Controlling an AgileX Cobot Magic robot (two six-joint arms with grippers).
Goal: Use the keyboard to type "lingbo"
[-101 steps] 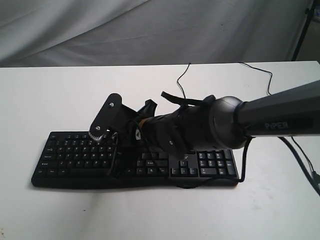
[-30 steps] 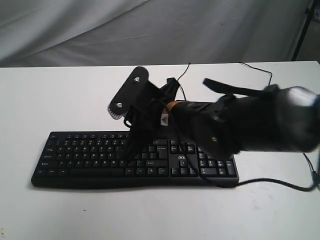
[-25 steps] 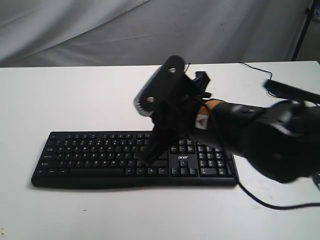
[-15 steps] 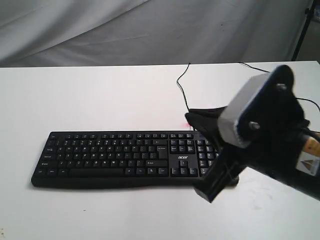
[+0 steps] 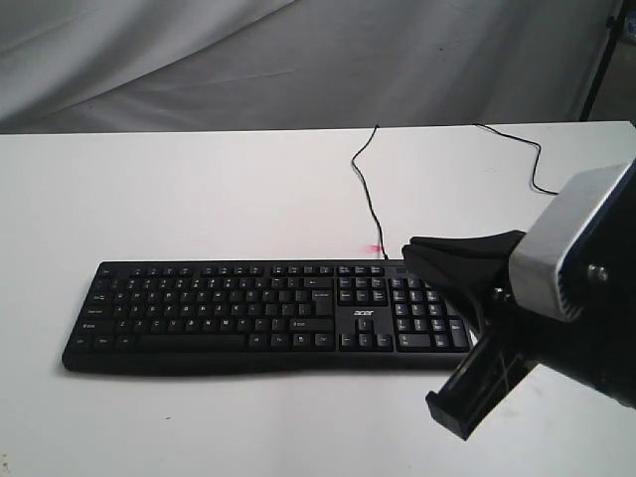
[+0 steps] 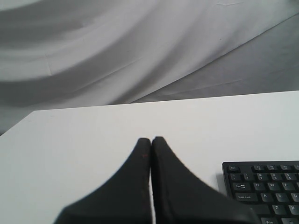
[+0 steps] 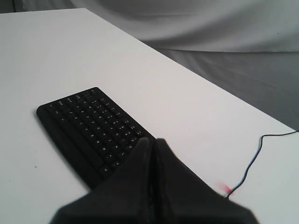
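Observation:
The black keyboard [image 5: 263,313] with white legends and an "acer" logo lies flat across the middle of the white table [image 5: 199,189]. No gripper touches it. My right gripper [image 5: 407,248] hangs above the number-pad end, raised off the keys, with its two black fingers pressed together and nothing between them. In the right wrist view the right gripper [image 7: 152,140] points along the keyboard [image 7: 88,123] from that end. My left gripper [image 6: 150,139] is shut and empty, over bare table beside the keyboard's left corner [image 6: 266,184]. The exterior view does not show the left arm.
The keyboard's thin black cable [image 5: 366,184] runs from its back edge toward the table's far edge, with a small red mark [image 5: 376,248] near its base. A second black cable [image 5: 517,149] lies at the far right. Grey cloth hangs behind the table.
The right arm has lifted off the letter keys and swung back to the right, from over the keyboard's middle to its number-pad end. The keyboard has not moved.

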